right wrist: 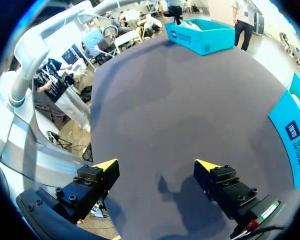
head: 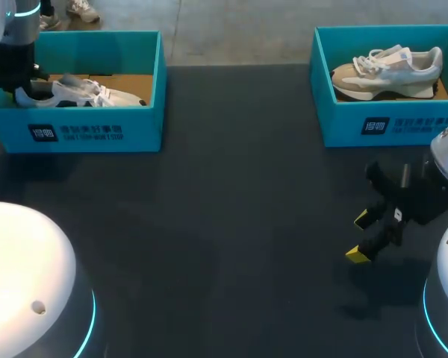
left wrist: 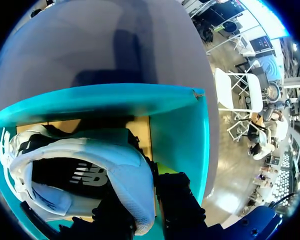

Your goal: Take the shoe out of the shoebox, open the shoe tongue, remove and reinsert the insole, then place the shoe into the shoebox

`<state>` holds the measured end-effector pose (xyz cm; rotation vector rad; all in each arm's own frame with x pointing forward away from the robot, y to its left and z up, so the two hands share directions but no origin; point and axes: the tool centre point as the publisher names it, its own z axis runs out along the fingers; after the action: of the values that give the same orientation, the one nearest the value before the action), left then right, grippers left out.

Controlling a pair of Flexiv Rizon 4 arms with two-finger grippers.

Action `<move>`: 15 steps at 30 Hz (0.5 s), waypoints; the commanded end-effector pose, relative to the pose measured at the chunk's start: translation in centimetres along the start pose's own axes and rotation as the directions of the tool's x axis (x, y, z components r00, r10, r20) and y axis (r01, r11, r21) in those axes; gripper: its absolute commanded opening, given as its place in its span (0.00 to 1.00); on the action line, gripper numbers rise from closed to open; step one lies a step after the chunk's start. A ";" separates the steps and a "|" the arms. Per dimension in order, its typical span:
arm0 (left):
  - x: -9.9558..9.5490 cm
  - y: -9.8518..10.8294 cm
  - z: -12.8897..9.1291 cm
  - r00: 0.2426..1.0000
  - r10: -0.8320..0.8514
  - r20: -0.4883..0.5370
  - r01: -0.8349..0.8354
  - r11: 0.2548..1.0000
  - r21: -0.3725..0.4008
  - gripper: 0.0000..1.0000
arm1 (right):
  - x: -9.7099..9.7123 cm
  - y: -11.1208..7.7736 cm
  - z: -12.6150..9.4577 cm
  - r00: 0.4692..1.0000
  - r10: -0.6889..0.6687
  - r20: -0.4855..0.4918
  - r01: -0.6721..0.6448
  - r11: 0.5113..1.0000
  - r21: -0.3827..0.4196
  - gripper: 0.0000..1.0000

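Shoe (head: 89,94) points rightward, heel clenched in left end effector (head: 24,95); right end effector (head: 359,237) released.

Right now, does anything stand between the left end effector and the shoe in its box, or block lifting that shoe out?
Nothing visible does. The left end effector sits at the heel of the white and grey mesh sneaker inside the open-topped teal cardboard shoebox. Only the box's walls surround it; nothing covers it.

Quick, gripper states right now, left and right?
Left gripper: closed on the heel of the white and grey sneaker in the teal cardboard shoebox.
Right gripper: open, empty.
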<state>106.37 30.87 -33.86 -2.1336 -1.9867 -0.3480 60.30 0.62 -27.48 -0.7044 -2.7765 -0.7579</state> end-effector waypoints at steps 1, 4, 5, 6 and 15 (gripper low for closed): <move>0.0 0.6 0.3 1.000 -0.003 0.001 0.003 1.000 0.009 0.00 | 0.1 -0.1 0.0 1.000 0.000 0.003 0.000 1.000 -0.001 1.00; -0.1 0.5 0.5 1.000 -0.004 0.004 0.004 1.000 0.013 0.00 | 0.1 -0.1 0.0 1.000 0.000 0.003 0.000 1.000 -0.001 1.00; -0.2 0.5 0.7 1.000 -0.003 0.005 0.003 1.000 0.013 0.00 | 0.1 -0.1 0.0 1.000 0.000 0.003 0.000 1.000 -0.001 1.00; -0.2 0.5 0.7 1.000 -0.003 0.005 0.002 1.000 0.014 0.00 | 0.1 -0.1 0.0 1.000 0.000 0.003 0.000 1.000 -0.001 1.00; -0.7 1.3 1.2 1.000 -0.012 0.015 0.011 0.999 0.035 0.00 | 0.1 -0.1 0.0 1.000 0.000 0.003 0.000 1.000 -0.001 1.00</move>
<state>106.86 30.50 -35.08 -2.1174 -2.0030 -0.3147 60.30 0.62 -27.48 -0.7044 -2.7765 -0.7579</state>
